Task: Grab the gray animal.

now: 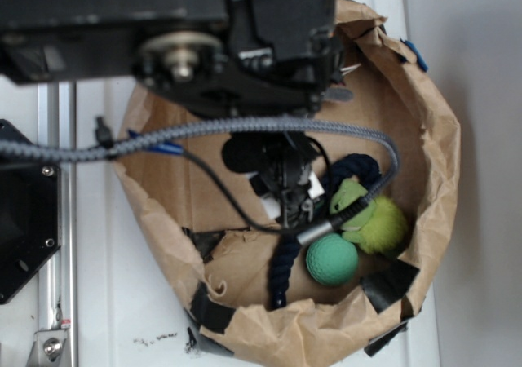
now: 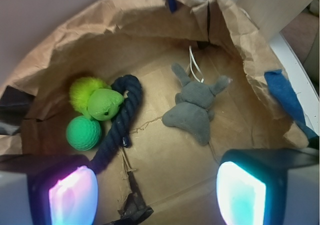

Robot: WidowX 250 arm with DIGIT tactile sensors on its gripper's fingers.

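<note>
Approach step, nothing grasped yet. Hand (image 2: 157,192) spread wide and empty, hovering above the floor of the paper bag (image 2: 100,30). Gray animal (image 2: 194,110) lying flat on the bag floor, ahead and slightly right of centre, apart from the navy rope (image 2: 120,122), green ball (image 2: 83,133) and yellow-green plush (image 2: 95,100). Probably next: advance, descend astride the body, then close.

My arm (image 1: 204,49): black housings, silver round joint cap at 11 o'clock, gray braided cable (image 1: 245,126); fingers (image 2: 72,195) with glowing pads.
</note>
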